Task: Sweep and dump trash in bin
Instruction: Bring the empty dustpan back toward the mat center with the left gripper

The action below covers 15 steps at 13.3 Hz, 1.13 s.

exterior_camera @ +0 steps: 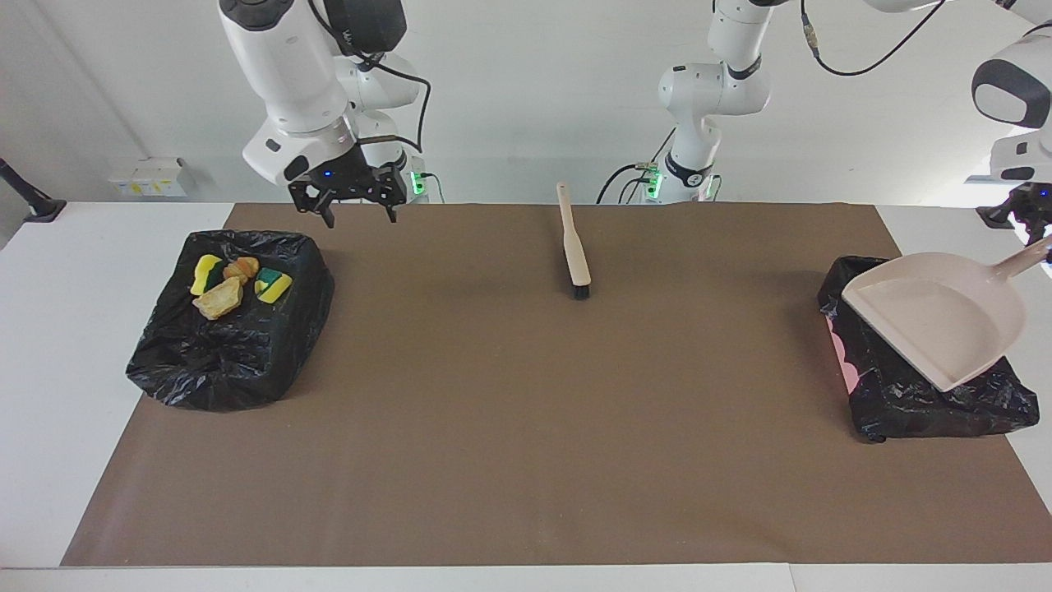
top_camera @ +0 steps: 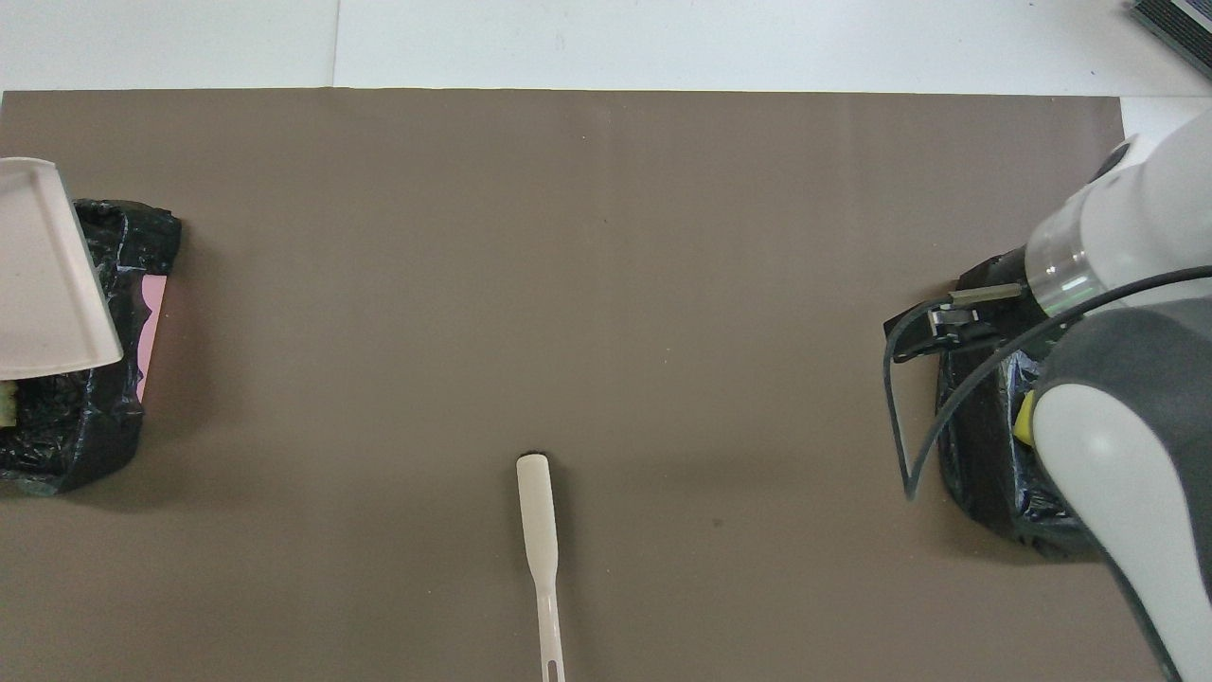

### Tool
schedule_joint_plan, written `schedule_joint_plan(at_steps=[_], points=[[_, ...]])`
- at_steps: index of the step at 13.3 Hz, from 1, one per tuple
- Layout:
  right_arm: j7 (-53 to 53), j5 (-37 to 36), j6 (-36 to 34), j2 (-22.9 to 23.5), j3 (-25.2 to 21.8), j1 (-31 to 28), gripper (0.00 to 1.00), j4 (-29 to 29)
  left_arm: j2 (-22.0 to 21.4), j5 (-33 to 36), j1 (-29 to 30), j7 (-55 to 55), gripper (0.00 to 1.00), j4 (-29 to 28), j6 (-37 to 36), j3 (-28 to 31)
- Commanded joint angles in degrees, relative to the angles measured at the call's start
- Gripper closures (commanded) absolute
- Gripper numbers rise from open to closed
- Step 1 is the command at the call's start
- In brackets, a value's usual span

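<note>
"At the right arm's end of the table, what do you list?"

"Item one: a first bin point(exterior_camera: 189, 370), lined in black. Item two: the trash point(exterior_camera: 220, 300) in it, with yellow sponge bits and tan bread-like lumps heaped together. I count four or five. No loose scraps show on the brown mat point(exterior_camera: 526, 427)."

"And over it?"

"The right gripper point(exterior_camera: 360, 215), fingers spread, holding nothing. It hangs by the edge of that bin nearest the table's middle, wrist pointing down."

"Tools?"

"A brush point(exterior_camera: 575, 251), released, lies flat mid-table. Its long axis runs away from the robots, handle toward them and bristles at the farther tip. It sits roughly between the arms, and only the right gripper is empty. A dustpan point(exterior_camera: 937, 316) is clenched by its handle in the left gripper point(exterior_camera: 1031, 218), at the left arm's end."

"Its pose?"

"Tilted, lip down, tray empty, resting on or just above a second bin point(exterior_camera: 945, 407), also black-lined. From overhead a pale scrap may lie in that bin under the pan, but I can't be sure."

"Your reading?"

"The dump looks done or nearly so. Next the pan leaves the bin and goes back over the mat to be put down. The left arm reaches in from the table's edge, forearm high."
</note>
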Motion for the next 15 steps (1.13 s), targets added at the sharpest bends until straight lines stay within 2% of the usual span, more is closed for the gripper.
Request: schedule_joint_plan(at_steps=[1,5,9,12,15], points=[[-7.45,-3.55,1.97,-0.07,0.82,-3.05,0.00,0.12,-3.08,-1.74,-1.27,-18.89,1.00,-4.28,-4.56,-6.30],[-5.99,-3.02,2.77,0.20,0.12,-7.88,0.00,1.00,-2.29,-8.59,-1.36,-38.70,1.00,-5.34,-8.26,-15.97],[-0.18,1.46,2.16,-0.06,-0.59,-10.71,0.00,1.26,-0.45,-13.08,-2.41,-58.03,1.00,-5.25,-7.83,-24.94],[-0.97,1.81,2.50,-1.56,-1.47,-10.89,0.00,0.56,4.72,-14.40,-2.77,-73.57,1.00,-3.24,-7.13,-33.71],[-0.35,1.72,2.50,-1.91,-1.56,-10.45,0.00,0.03,12.10,-14.05,-2.85,-89.93,1.00,1.95,-6.95,-41.63]])
